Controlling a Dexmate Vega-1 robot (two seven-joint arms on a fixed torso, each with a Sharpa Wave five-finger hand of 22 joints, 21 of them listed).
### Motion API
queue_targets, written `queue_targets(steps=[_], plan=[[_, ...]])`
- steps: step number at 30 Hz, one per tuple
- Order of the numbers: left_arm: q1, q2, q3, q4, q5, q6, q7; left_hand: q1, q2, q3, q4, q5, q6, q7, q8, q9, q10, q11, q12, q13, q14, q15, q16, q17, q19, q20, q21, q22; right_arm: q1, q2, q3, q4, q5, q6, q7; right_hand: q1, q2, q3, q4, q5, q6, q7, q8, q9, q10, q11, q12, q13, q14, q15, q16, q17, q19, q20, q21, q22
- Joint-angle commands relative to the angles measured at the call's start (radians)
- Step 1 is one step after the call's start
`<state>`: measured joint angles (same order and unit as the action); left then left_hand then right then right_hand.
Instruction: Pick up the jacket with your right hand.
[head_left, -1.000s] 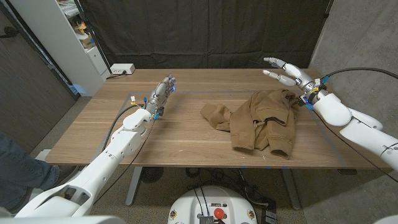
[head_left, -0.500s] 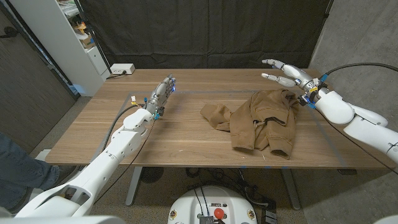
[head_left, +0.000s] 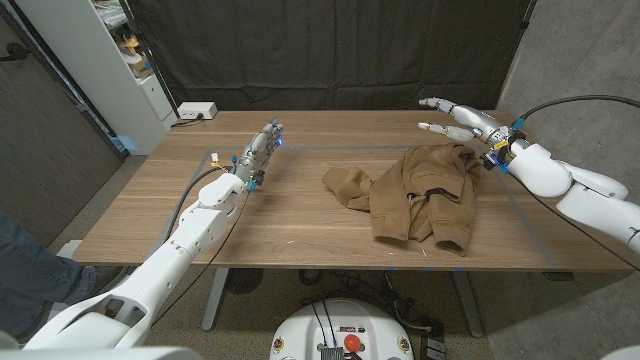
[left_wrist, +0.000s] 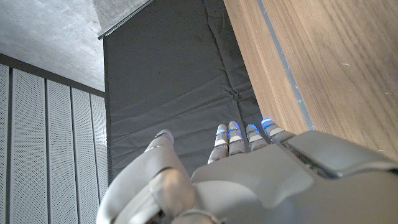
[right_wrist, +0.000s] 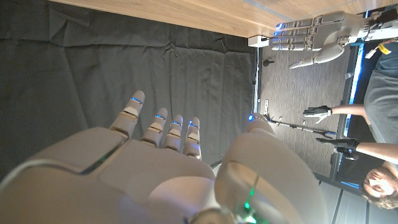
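Head view, left to right: the left hand (head_left: 259, 152) stands at centre-left with straight fingers, holding nothing, well apart from the jacket (head_left: 420, 190). The jacket lies crumpled right of centre, near the table (head_left: 150, 215) edge. At upper right, the right hand (head_left: 462, 119) hovers above it, fingers spread and empty.

The jacket (head_left: 421, 193) lies on the right half of the desk (head_left: 290, 215), one sleeve reaching left toward the middle. The right hand (head_left: 461, 118) hovers just beyond the jacket's far right edge, fingers spread, holding nothing. The left hand (head_left: 260, 150) is over the left half of the desk, well apart from the jacket. A small box (head_left: 197, 111) sits on the far left corner.
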<state>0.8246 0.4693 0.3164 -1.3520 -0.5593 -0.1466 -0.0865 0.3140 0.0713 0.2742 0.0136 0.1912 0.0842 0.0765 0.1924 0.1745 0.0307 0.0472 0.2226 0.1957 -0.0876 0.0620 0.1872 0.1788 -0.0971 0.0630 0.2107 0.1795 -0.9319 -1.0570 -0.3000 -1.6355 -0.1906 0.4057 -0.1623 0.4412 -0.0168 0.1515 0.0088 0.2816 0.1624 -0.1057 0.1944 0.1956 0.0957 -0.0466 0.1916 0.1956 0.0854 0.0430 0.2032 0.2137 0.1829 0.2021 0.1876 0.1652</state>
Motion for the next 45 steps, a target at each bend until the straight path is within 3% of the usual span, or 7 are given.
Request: queue_targets(steps=[1,11,33,45], plan=[[-0.021,-0.012,0.005,0.033,0.001,-0.014,-0.014,0.008,0.006,0.0,-0.005,-0.004,0.008,0.001,-0.001,0.005,0.007,-0.001,0.002,0.002,-0.009,-0.001,-0.001,0.003,-0.002,0.011,-0.002,0.001,-0.013,-0.035,0.005,-0.029,-0.056,-0.033,-0.019,0.0,-0.012,-0.005,-0.004,0.013,0.0,-0.008,-0.001,0.0,-0.016,-0.001,-0.007,0.002,-0.001,0.006,-0.002,0.001,0.002,0.009,0.005,0.006],[-0.037,-0.019,0.009,0.056,0.002,-0.018,-0.022,0.008,0.007,0.001,-0.007,-0.004,0.009,0.002,-0.002,0.005,0.005,-0.003,0.001,0.002,-0.016,-0.002,-0.004,0.003,-0.003,0.014,-0.003,0.001,-0.012,-0.066,-0.005,-0.059,-0.169,-0.075,-0.048,0.005,-0.019,-0.007,-0.009,0.017,-0.003,-0.016,-0.001,0.0,-0.026,-0.001,-0.007,0.003,-0.007,0.01,-0.003,-0.001,0.001,0.01,0.004,0.006],[-0.061,-0.025,0.016,0.084,0.005,-0.021,-0.038,0.007,0.009,0.001,-0.01,-0.006,0.01,-0.001,-0.002,0.006,0.007,-0.005,0.0,0.002,-0.022,-0.001,-0.004,0.003,-0.005,0.025,-0.005,0.002,-0.025,-0.119,0.0,-0.098,-0.161,-0.126,0.014,0.016,-0.041,-0.016,-0.023,0.031,-0.029,-0.014,-0.007,0.0,-0.044,0.005,-0.006,0.003,-0.017,0.019,-0.004,-0.003,0.013,0.009,0.007,0.007],[-0.06,-0.021,0.013,0.083,0.003,-0.022,-0.039,0.006,0.01,0.002,-0.012,-0.006,0.013,-0.002,-0.001,0.006,0.009,-0.003,0.0,0.002,-0.02,0.002,-0.002,0.003,-0.004,0.026,-0.005,0.002,-0.02,-0.134,-0.007,-0.126,-0.165,-0.161,0.064,0.03,-0.073,-0.032,-0.039,0.05,-0.088,-0.006,-0.017,0.001,-0.092,0.03,-0.011,0.005,-0.047,0.034,-0.009,-0.005,0.029,0.012,0.009,0.008]])
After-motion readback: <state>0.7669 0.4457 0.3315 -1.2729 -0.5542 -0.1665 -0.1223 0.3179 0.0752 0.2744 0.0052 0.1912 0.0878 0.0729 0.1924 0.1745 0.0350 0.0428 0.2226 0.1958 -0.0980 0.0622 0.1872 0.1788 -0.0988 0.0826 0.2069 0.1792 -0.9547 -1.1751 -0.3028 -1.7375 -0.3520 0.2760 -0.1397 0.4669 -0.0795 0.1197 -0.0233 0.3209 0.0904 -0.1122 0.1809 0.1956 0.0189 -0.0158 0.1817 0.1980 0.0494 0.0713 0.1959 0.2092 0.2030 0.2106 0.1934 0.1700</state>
